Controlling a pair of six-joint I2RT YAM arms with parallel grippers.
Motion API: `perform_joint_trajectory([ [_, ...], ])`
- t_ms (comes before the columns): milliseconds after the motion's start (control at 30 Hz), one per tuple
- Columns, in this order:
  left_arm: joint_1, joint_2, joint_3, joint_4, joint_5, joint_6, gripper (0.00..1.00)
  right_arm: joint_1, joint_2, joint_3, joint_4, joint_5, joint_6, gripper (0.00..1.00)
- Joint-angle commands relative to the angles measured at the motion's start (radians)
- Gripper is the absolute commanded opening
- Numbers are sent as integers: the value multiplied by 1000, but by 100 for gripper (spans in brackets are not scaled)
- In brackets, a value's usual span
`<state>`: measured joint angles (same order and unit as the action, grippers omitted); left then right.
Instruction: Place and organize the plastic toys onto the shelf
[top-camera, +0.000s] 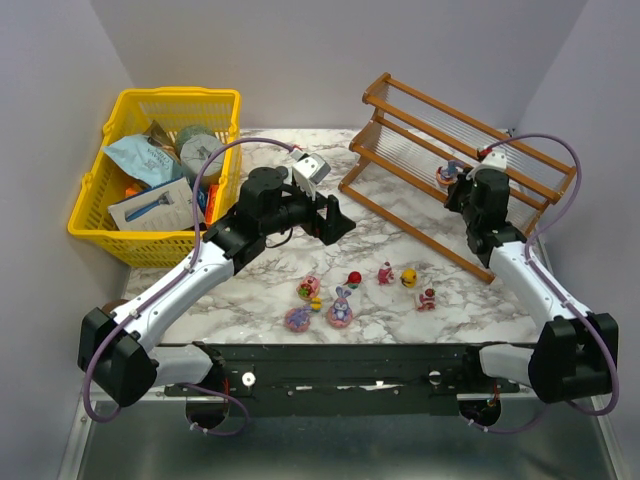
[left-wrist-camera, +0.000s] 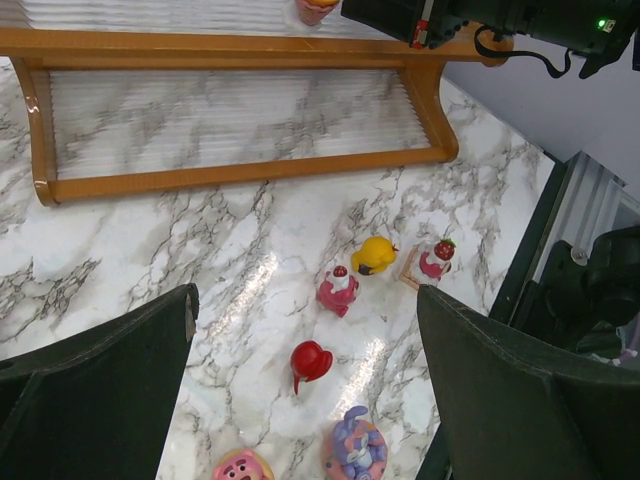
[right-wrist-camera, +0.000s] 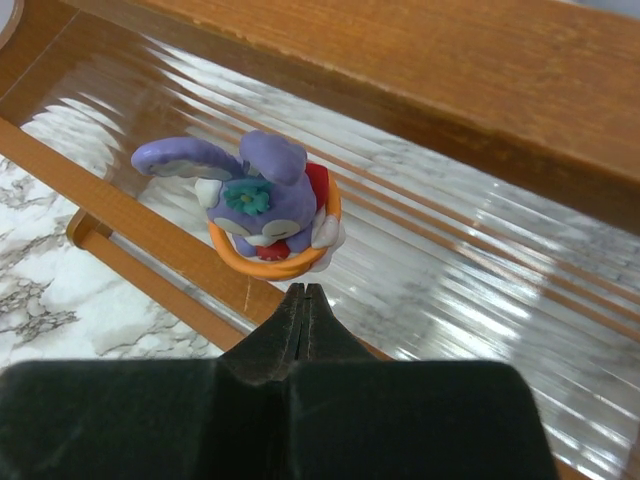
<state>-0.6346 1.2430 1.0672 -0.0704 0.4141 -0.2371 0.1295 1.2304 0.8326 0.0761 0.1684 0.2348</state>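
The shelf (top-camera: 420, 130) stands slanted at the back right, its wooden rail (left-wrist-camera: 250, 172) facing the left wrist view. A purple bunny in an orange ring (right-wrist-camera: 262, 205) sits on a clear ribbed panel of the shelf (right-wrist-camera: 400, 60). My right gripper (right-wrist-camera: 305, 290) is shut just in front of it, holding nothing. Several plastic toys lie on the marble near the front: a red one (left-wrist-camera: 310, 360), a yellow one (left-wrist-camera: 375, 254), a pink one (left-wrist-camera: 338, 290) and a purple bunny (top-camera: 341, 312). My left gripper (left-wrist-camera: 305, 295) hangs open above them.
A yellow mesh basket (top-camera: 100, 215) full of packets stands at the back left. Grey walls close in the table at the back and sides. The left arm (top-camera: 250, 215) reaches across the middle of the table.
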Motion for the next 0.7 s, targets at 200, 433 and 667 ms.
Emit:
perform_joint_trajectory([
  [200, 6, 19, 31, -12, -31, 4, 99, -4, 18, -7, 99, -35, 15, 1],
  [433, 6, 67, 72, -14, -34, -7, 99, -4, -2, -6, 65, -84, 27, 1],
  [667, -23, 180, 174, 44, -64, -27, 99, -4, -179, -30, -120, -41, 107, 1],
])
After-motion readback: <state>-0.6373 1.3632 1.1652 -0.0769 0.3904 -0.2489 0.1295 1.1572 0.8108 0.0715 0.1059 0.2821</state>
